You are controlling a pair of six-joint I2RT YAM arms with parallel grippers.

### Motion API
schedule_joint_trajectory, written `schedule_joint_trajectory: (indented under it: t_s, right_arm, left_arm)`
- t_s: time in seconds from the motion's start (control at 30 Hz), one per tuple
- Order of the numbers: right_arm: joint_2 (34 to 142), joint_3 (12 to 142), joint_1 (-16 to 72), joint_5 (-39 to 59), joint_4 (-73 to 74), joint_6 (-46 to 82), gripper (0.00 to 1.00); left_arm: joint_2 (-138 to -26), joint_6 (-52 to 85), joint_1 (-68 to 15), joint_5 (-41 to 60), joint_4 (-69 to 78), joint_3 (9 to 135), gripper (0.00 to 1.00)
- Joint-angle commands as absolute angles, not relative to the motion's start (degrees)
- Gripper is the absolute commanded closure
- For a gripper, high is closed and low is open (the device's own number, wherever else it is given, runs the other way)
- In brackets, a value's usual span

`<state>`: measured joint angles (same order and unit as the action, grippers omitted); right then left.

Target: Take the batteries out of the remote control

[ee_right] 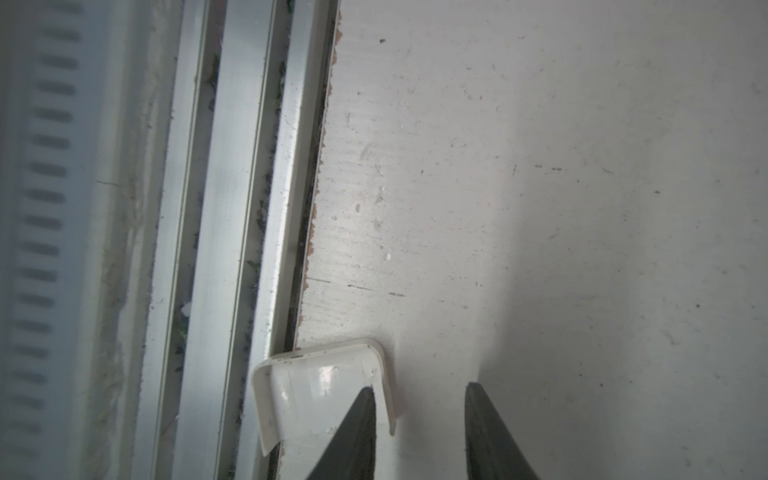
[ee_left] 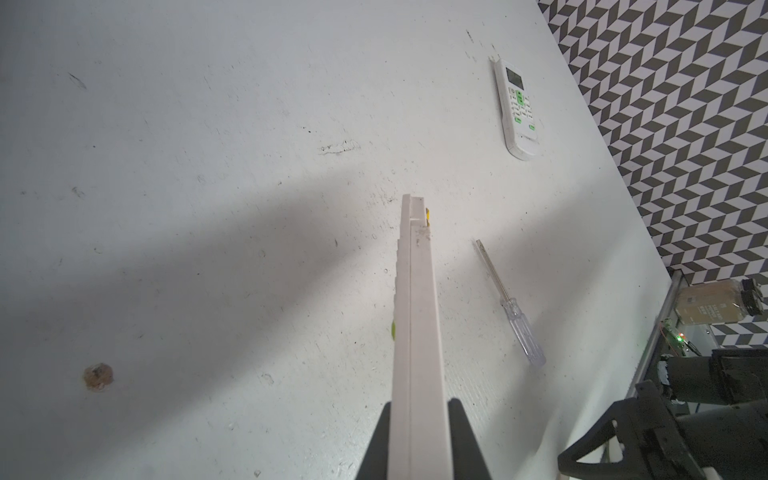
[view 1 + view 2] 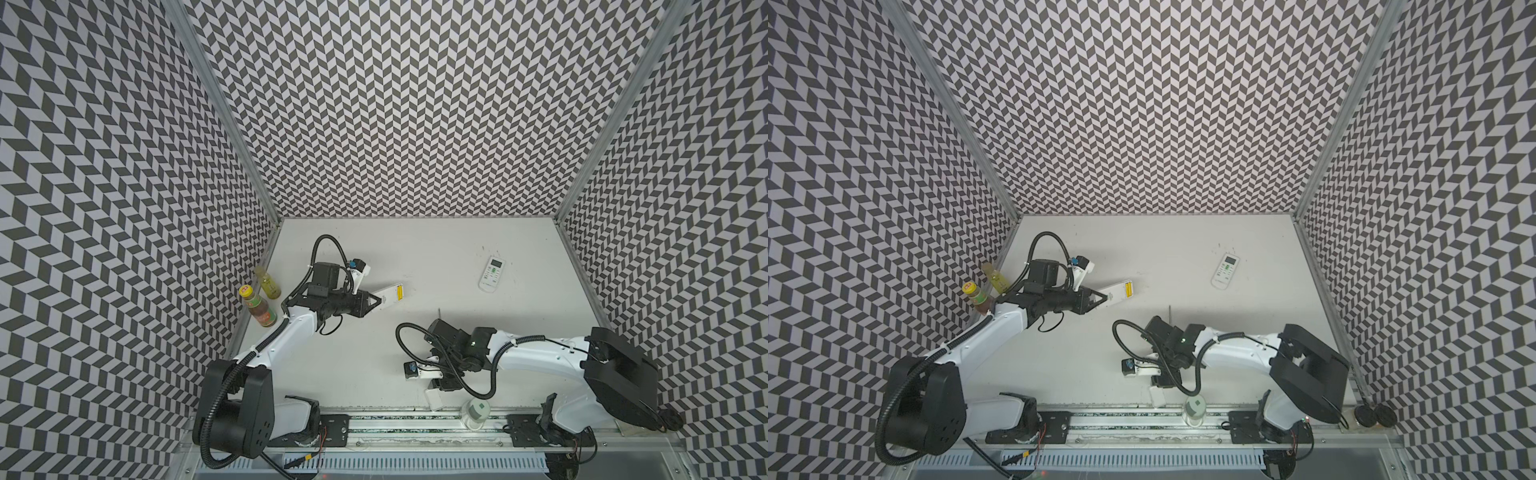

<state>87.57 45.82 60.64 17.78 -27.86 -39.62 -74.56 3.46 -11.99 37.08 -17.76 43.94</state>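
My left gripper [image 3: 377,302] [image 2: 419,402] is shut on one end of a long white remote control [image 3: 390,295] [image 3: 1118,296] [image 2: 417,311], held edge-on above the table. Yellow batteries [image 3: 400,291] [image 3: 1128,289] sit in its open compartment at the far end; only a yellow sliver [image 2: 427,216] shows in the left wrist view. My right gripper [image 1: 419,387] [image 3: 439,384] hovers low at the table's front edge, open, with nothing clamped. One fingertip [image 1: 365,399] is over a loose white battery cover [image 1: 316,386] [image 3: 434,400] lying there.
A second white remote with green buttons [image 3: 492,274] [image 2: 519,108] lies at the back right. A clear-handled screwdriver [image 2: 509,303] [image 3: 1170,312] lies mid-table by the right arm. Two bottles [image 3: 261,306] stand at the left wall. A small jar [image 3: 476,411] sits on the front rail [image 1: 232,208].
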Motion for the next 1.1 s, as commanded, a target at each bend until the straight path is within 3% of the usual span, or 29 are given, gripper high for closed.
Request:
schedule_joint_trajectory:
  t_s: [0.0,0.43,0.73,1.07]
  right_arm:
    - [87.97,46.59,61.26,18.35,-28.37,-42.21,0.65]
    - [90.0,46.02,62.23,14.85,-25.69,-42.01,0.72]
    - [90.09,46.19,62.3,14.58,-25.13,-42.46,0.93]
    - [92.5,46.05,62.81,13.64,-24.76,-42.28,0.84]
  left_arm:
    - [-73.55,2.65,-12.17,37.44,-17.14,45.58,1.0]
    - [-73.39,2.47,-12.22,37.15,-17.15,45.6,1.0]
    - [-73.22,2.62,-12.22,37.1,-17.14,45.64,1.0]
    - [-72.84,2.63,-12.22,37.18,-17.23,45.55,1.0]
